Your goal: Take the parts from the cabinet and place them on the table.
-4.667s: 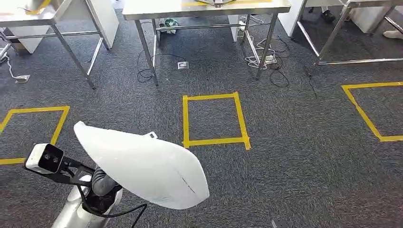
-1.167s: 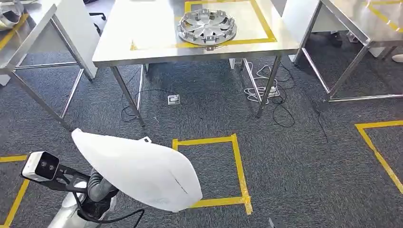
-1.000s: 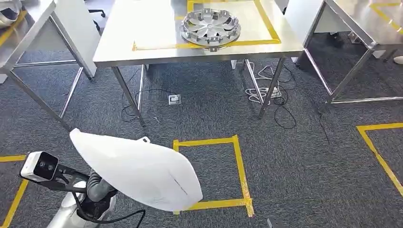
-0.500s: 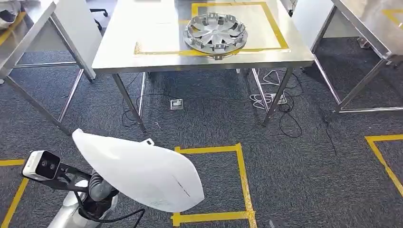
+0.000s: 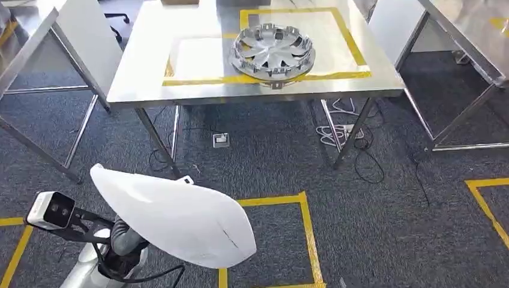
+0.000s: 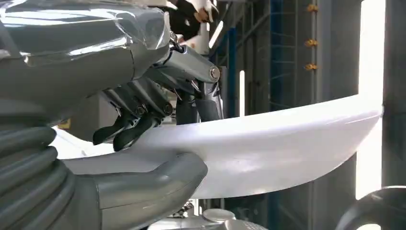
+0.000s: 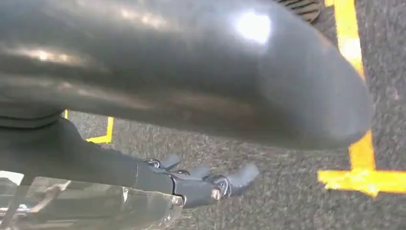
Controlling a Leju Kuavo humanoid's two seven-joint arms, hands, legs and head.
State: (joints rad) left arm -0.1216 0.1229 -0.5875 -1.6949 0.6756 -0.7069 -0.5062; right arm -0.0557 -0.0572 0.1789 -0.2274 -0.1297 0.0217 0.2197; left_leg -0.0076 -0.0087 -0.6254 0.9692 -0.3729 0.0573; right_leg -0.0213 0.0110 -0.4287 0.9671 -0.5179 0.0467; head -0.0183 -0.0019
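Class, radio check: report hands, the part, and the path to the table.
Left hand grips white panel. Right hand hangs empty, fingers apart. Table ahead, hubcap on it. Carpet between clear.

A wheel cover [image 5: 274,51] was on the far table [image 5: 150,72]; a curved panel [image 5: 174,217] was held near left.

Bright overhead light, blurred wrist views

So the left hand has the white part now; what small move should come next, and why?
Probably another short step forward toward the steel table. The left hand holds the white part low over the carpet, and the table lies ahead, out of reach. The taped area beside the wheel cover looks free, so it seems a fair place to aim.
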